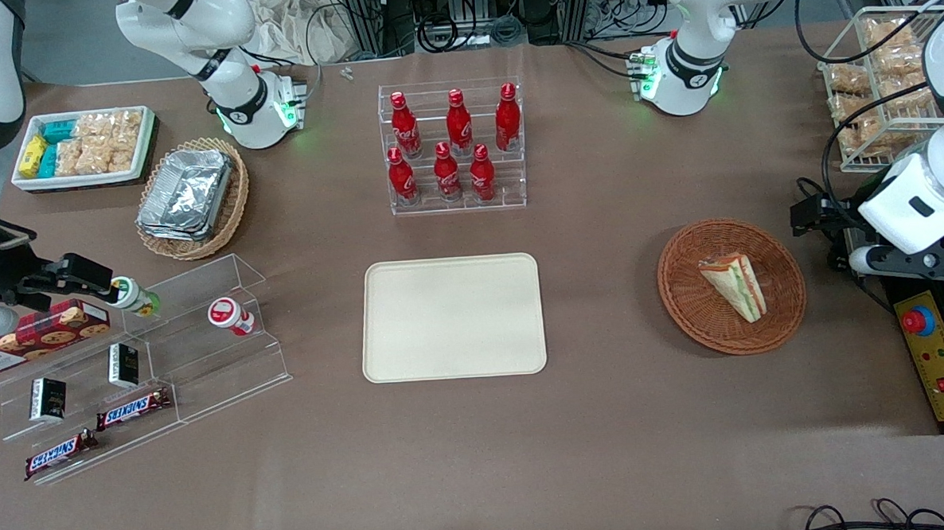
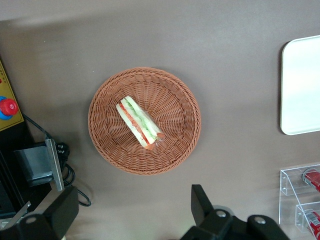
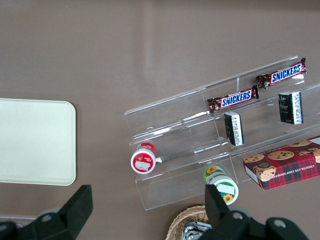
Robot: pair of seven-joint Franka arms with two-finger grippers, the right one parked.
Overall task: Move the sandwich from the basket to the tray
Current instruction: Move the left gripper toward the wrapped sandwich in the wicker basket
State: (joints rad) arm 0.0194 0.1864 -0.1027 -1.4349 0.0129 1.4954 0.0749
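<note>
Sandwich in basket; jaws open, well clear of it.
Your sandwich (image 2: 139, 121) lies in the basket (image 2: 102, 140) on the counter (image 1: 606, 418), below and ahead of the open, empty jaws of the gripper (image 2: 132, 212). Left arm hovers off the basket's edge, wrist pointing down. Tray (image 1: 453, 317) lies well apart, toward the parked arm.

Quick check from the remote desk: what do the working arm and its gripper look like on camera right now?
The left arm has glossy white shells with black joint bands and black cables looped alongside. Its gripper is black, with two angular fingers set wide apart, hanging over bare table beside the basket that holds the sandwich.
</note>
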